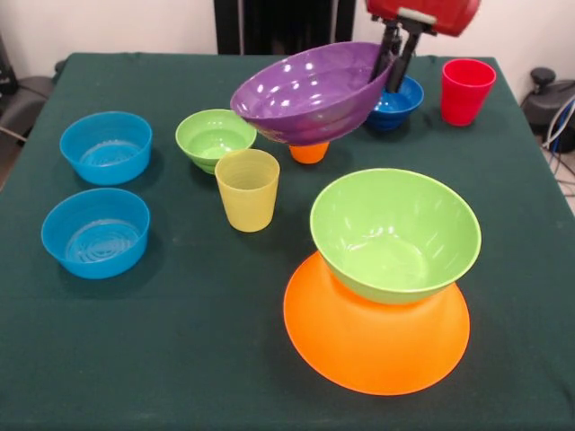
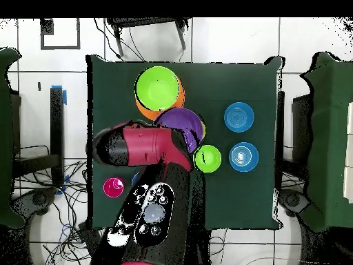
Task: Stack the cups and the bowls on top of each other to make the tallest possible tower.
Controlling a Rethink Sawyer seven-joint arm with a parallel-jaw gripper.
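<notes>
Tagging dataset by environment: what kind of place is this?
Probably a robotics lab, not a home: a table under dark green cloth, loose cables on the tiled floor, and the purple bowl held by the gripper.

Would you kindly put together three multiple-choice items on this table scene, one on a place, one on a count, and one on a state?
1. Where does the large green bowl sit?
A. On the upturned orange bowl
B. Inside a light blue bowl
C. On the red cup

2. How many light blue bowls are on the table?
A. One
B. Two
C. Four

3. How is the purple bowl placed?
A. Flat on the cloth
B. Upside down
C. Tilted, held at its rim by the end effector

Answers: 1 A, it rests on the orange base; 2 B, two stand apart; 3 C, it is lifted above the orange cup.
</notes>
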